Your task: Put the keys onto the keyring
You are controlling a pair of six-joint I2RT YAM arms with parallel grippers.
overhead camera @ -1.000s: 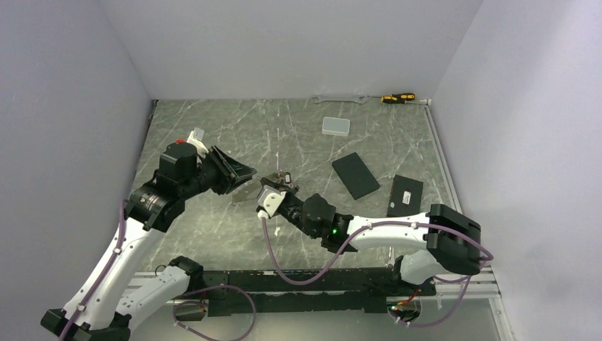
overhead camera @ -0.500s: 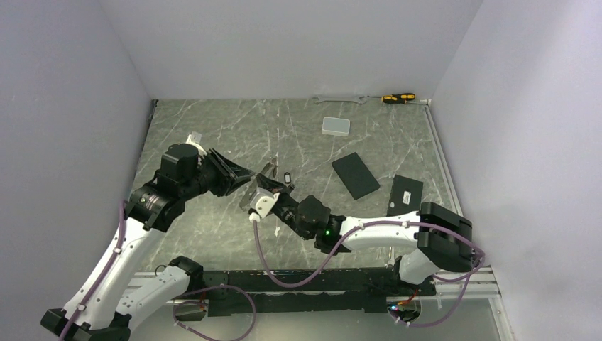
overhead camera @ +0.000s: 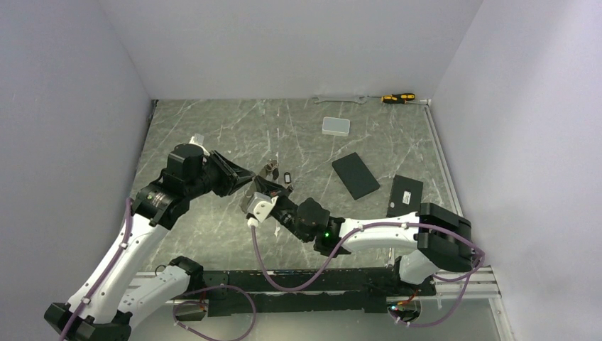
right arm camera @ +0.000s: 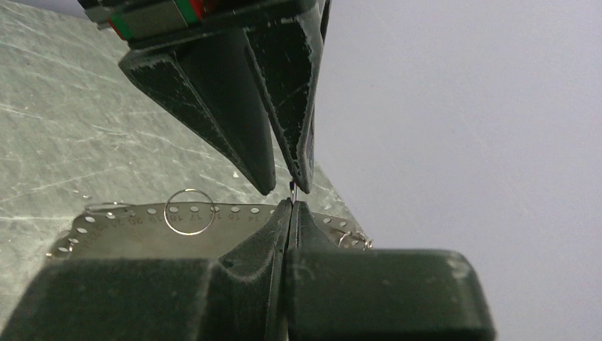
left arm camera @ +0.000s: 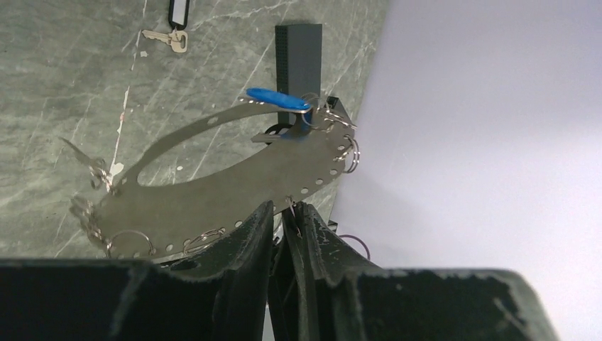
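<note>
- The keyring [left arm camera: 213, 192] is really a flat metal oval with holes punched all round the rim. It's up in the air between the two arms, over the middle of the marbled surface [overhead camera: 213, 128].
- The right hand [right arm camera: 287, 213] has its fingers pressed tight together right on the keyring's rim, so it looks clamped on it.
- The left hand [left arm camera: 287, 213] comes in at the same spot from the other side. Its fingers are almost together, with a thin slit between the tips. There's a bit of fine wire in that slit, but I honestly can't tell whether it's pinched or just sitting there.
- The two hands' tips nearly touch each other.
- A few small rings [right arm camera: 189, 211] hang from the rim holes.
- The blue key [left arm camera: 278, 99] is at the far rim of the keyring, among some of those rings. It looks hooked on, but that part's too small to be sure.
- The black-tag key [left arm camera: 170, 39] is lying flat on the surface beyond the keyring, clear of it and of both hands.
- At the back edge there's a spanner [overhead camera: 341, 99] with a screwdriver [overhead camera: 397, 97] just beside it.
- A pale box [overhead camera: 335, 126] and two black slabs [overhead camera: 355, 175] are off to the right, well away from the hands.
</note>
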